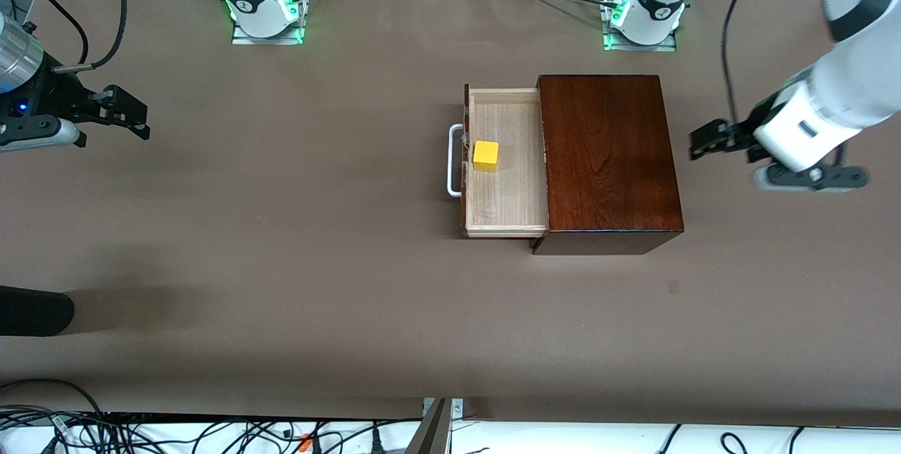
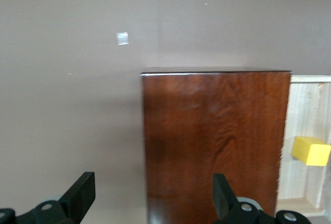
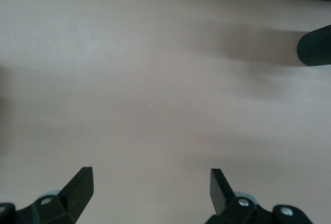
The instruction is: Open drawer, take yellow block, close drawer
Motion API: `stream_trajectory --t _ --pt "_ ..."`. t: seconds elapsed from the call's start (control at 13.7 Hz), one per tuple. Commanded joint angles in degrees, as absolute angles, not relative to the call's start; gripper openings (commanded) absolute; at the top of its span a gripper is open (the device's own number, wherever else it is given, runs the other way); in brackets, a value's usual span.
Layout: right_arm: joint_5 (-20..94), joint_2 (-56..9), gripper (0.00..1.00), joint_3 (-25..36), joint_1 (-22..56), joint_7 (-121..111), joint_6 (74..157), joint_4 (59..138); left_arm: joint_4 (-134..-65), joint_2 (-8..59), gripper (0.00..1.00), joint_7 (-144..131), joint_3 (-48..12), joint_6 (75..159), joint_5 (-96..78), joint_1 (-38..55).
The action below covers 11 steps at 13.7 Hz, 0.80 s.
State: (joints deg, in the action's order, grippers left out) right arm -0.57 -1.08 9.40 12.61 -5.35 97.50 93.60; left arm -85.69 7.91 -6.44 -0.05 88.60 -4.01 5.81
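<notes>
A glossy dark mahogany box (image 1: pixel 609 158) sits on the brown table (image 1: pixel 281 264), toward the left arm's end of it. Its drawer (image 1: pixel 507 179), a pale light-wood tray with a dark reddish-brown front, is pulled out toward the right arm's end, and the white loop handle (image 1: pixel 454 160) sticks out from that front. The small bright yellow cube (image 1: pixel 486 155) rests on the tray floor, close to the drawer front and apart from the tray's side walls.

The left gripper (image 1: pixel 704 139) hangs above the bare table just beside the closed end of the box, its black fingers (image 2: pixel 81 194) spread wide with nothing between them. In the left wrist view the box top fills the middle, and the yellow cube (image 2: pixel 311 150) shows in the open tray at the edge.

The right gripper (image 1: pixel 130 115) waits over the table at the right arm's end, well apart from the box, fingers (image 3: pixel 80 190) wide apart and empty. Its wrist view shows only bare tabletop and a dark rounded object (image 3: pixel 315 47), perhaps the same black shape (image 1: pixel 35 311) seen at the table edge in the front view; what it is I cannot tell
</notes>
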Motion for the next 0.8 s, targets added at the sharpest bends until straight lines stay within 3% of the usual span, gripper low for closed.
stream_trajectory --t 0.0,0.51,0.73 --pt "-1.1 -1.2 1.00 9.2 12.6 -4.9 96.7 92.7 -88.9 2.9 1.00 -4.0 5.4 87.1 -5.4 9.1" --pt "-1.2 -1.1 1.00 9.3 12.7 -4.9 96.7 92.7 -88.5 1.2 1.00 -4.0 4.2 85.1 -4.7 8.4" --pt "-1.2 -1.2 1.00 9.3 12.7 -4.9 96.7 92.7 -88.6 1.2 1.00 -2.6 0.5 85.3 -4.0 5.0"
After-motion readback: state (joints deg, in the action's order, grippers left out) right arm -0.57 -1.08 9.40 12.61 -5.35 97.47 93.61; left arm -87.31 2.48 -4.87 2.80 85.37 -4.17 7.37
